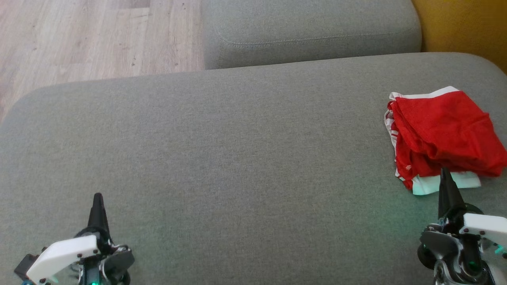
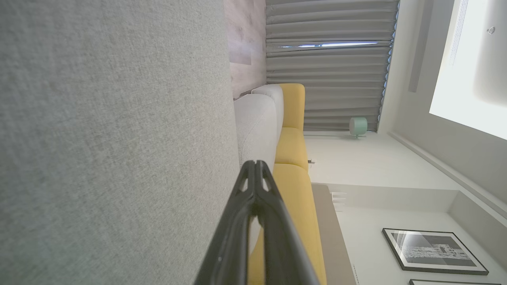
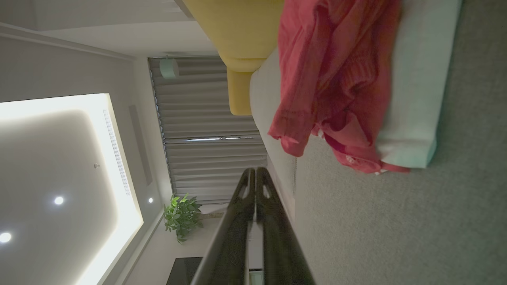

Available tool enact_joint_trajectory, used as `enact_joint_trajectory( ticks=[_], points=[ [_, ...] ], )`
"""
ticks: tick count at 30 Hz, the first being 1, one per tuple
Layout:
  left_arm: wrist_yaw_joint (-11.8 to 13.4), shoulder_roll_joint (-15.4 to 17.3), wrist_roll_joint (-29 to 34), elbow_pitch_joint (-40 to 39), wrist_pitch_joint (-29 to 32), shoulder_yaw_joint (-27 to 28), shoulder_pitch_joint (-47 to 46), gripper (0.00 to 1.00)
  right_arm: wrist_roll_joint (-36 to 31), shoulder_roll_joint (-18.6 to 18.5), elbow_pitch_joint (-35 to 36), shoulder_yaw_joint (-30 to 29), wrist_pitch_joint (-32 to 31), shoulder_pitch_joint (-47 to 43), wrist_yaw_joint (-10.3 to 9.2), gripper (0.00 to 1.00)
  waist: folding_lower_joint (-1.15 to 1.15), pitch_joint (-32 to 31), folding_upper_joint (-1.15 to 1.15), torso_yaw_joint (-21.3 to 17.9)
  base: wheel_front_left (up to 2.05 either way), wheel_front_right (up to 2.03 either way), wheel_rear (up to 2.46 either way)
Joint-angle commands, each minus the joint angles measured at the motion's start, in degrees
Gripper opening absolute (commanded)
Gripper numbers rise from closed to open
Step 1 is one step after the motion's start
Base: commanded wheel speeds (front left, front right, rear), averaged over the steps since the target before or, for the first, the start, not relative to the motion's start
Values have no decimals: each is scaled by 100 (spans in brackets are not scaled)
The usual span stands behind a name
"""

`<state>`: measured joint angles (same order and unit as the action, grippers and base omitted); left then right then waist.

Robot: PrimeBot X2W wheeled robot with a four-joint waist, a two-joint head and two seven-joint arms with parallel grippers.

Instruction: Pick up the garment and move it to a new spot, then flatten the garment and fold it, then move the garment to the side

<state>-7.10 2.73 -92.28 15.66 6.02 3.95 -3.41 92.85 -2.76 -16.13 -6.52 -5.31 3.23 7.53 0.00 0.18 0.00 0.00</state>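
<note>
1. Head view: the red garment (image 1: 439,126), white-trimmed and folded, lies at the far right of the grey sofa (image 1: 237,158). The left fingers (image 1: 97,206) are pressed together at the near left, well apart from the garment. The right fingers (image 1: 446,186) are also pressed together at the near right, with their tip over the garment's white hem. I cannot tell if they touch it. Wood floor (image 1: 79,35) shows at the far left.
2. Left wrist view: the closed fingers hold nothing and lie just above the sofa. A yellow seat (image 2: 293,150) and a curtain (image 2: 328,79) are beyond.
3. Right wrist view: the fingers are shut and empty, and the garment is just ahead of their tips. A plant (image 3: 182,215) stands far off.
</note>
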Motion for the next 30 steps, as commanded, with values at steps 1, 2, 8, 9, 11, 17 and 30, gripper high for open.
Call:
enact_joint_trajectory(
  ticks=[1, 2, 8, 9, 11, 17, 30],
  points=[
    [-38, 36, -9, -162, 28, 233, -276, 0, 9, -81, 216, 94, -42, 287, -4, 0, 0, 0, 0, 0, 0, 0, 0],
    [-38, 36, -8, -162, 28, 233, -276, 0, 8, -80, 216, 92, -43, 287, -4, 0, 0, 0, 0, 0, 0, 0, 0],
    [-38, 34, -6, -162, 30, 236, -276, 0, 1, -74, 215, 85, -50, 288, -4, 0, 0, 0, 0, 0, 0, 0, 0],
    [-38, 34, -6, -162, 30, 236, -276, 0, 0, -73, 215, 83, -51, 288, -4, 0, 0, 0, 0, 0, 0, 0, 0],
    [-38, 33, -5, -162, 31, 237, -276, 0, -2, -72, 215, 81, -52, 288, -4, 0, 0, 0, 0, 0, 0, 0, 0],
    [-38, 31, -3, -162, 33, 239, -277, 0, -7, -67, 215, 74, -58, 289, -4, 0, 0, 0, 0, 0, 0, 0, 0],
    [-38, 28, 1, -162, 37, 244, -277, 0, -19, -58, 214, 61, -69, 290, -4, 0, 0, 0, 0, 0, 0, 0, 0]
  ],
)
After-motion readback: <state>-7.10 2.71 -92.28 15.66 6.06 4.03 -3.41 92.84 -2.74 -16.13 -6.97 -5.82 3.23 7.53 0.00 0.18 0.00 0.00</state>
